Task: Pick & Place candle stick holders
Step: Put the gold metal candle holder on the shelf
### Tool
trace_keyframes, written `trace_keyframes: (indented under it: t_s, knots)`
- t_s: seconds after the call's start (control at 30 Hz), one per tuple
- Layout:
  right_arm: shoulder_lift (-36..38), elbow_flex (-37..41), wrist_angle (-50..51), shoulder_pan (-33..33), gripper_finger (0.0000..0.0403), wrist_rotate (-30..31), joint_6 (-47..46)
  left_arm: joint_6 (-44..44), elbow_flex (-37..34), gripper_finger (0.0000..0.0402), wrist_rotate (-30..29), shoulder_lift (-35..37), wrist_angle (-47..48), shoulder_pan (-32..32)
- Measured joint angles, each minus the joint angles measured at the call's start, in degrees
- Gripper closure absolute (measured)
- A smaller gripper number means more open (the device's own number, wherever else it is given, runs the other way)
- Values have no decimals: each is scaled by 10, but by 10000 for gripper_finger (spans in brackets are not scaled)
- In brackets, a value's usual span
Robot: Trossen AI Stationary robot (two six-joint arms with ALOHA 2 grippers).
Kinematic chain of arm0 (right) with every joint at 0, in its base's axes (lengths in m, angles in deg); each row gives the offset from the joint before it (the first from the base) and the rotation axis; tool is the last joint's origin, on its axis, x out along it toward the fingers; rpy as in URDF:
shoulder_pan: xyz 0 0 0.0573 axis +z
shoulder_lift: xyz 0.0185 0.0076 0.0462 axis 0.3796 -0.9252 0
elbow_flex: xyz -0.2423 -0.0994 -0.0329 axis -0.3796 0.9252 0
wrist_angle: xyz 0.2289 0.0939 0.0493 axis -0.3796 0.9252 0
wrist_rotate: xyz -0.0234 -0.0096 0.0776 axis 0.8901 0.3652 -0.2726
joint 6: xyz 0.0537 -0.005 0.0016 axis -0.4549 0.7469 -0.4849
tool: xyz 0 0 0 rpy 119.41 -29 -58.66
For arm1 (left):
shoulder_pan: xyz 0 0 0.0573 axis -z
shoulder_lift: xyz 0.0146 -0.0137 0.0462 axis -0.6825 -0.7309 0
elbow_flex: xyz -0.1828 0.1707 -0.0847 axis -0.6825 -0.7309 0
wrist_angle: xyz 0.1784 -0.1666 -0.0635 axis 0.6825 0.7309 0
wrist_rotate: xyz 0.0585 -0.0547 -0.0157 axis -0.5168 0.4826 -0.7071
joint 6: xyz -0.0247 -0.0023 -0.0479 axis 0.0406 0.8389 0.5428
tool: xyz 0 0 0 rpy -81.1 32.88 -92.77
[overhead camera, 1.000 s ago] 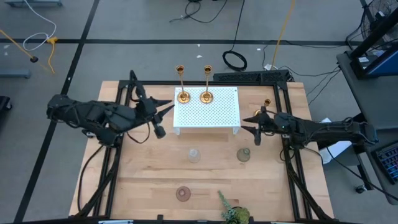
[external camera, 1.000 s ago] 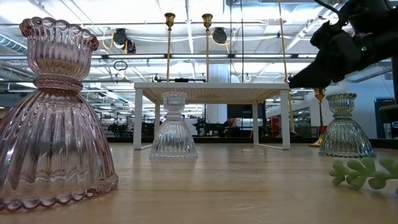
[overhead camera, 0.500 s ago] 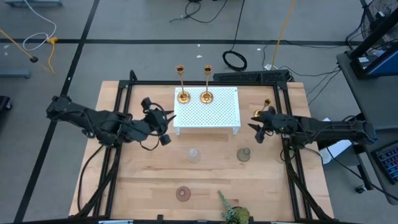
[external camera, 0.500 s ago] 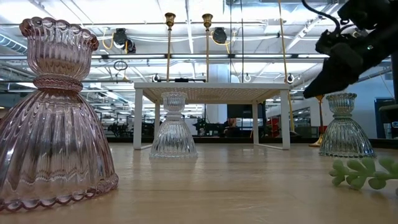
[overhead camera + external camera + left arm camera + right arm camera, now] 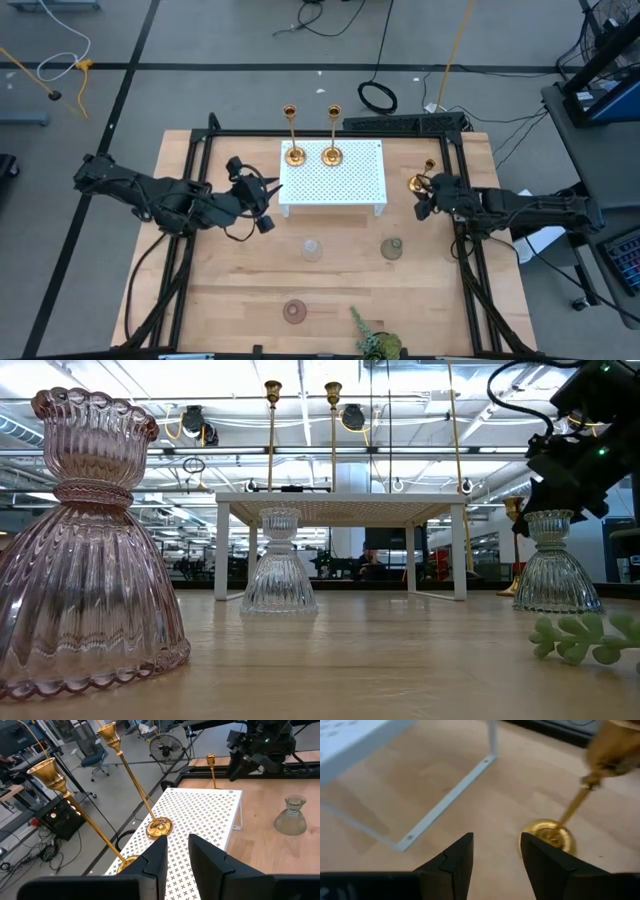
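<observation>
The pale wooden table (image 5: 240, 280) is being lit by ceiling lights of an open workshop. The right gripper (image 5: 496, 851) is being held apart beside the thin gold candlestick (image 5: 560, 822), whose cup is cut off; the left gripper (image 5: 177, 851) is being held slightly parted.

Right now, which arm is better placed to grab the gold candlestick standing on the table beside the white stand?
Right. The right gripper hovers open next to the thin-stemmed gold candlestick; the left gripper hovers beside the left edge of the white perforated stand.
</observation>
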Motion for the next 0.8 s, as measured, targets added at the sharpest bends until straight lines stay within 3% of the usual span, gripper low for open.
trace_keyframes:
  t_s: [0.5,0.63,0.8]
  knots:
    - [-29,14,-4,-2,248,147,-65,-9,0,316,0,0,0,0]
    - [-44,49,-83,-2,248,187,-25,-23,0,316,0,0,-9,0]
    - [-54,107,-251,-2,248,235,67,-53,0,316,2,0,-37,0]
